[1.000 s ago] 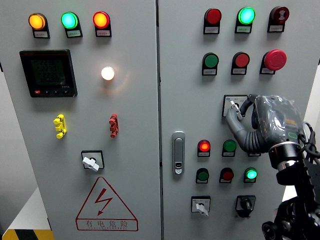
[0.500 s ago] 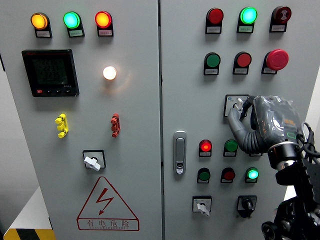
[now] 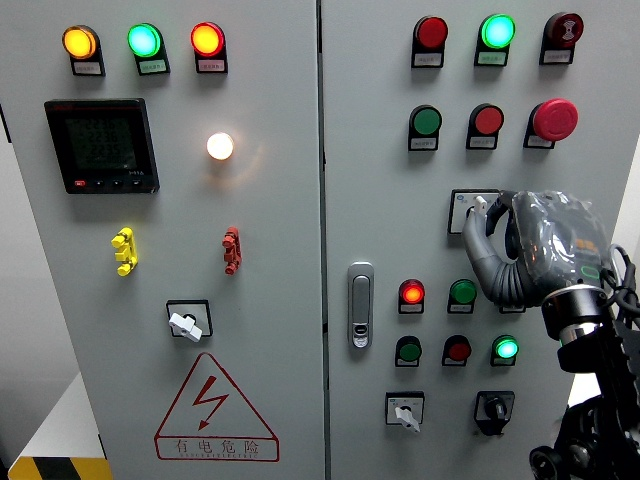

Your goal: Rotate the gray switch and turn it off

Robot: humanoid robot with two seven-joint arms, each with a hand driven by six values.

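Note:
On the right cabinet door, the gray switch [image 3: 479, 207] sits on a square black-framed plate [image 3: 459, 203]. My right hand [image 3: 490, 222], wrapped in a gray glove, comes up from the lower right. Its curled fingers [image 3: 478, 250] pinch the switch knob, which stands nearly upright. The hand hides most of the plate's right half. My left arm does not show.
Similar gray rotary switches sit on the left door [image 3: 185, 322] and at the lower right [image 3: 403, 413], beside a black one [image 3: 492, 408]. Lit and unlit buttons surround the hand; a red mushroom button [image 3: 554, 118] is above it. The door handle [image 3: 360, 305] lies left of it.
The knob has gone from slanting down-right to nearly upright between my fingers. My right hand has stayed in place.

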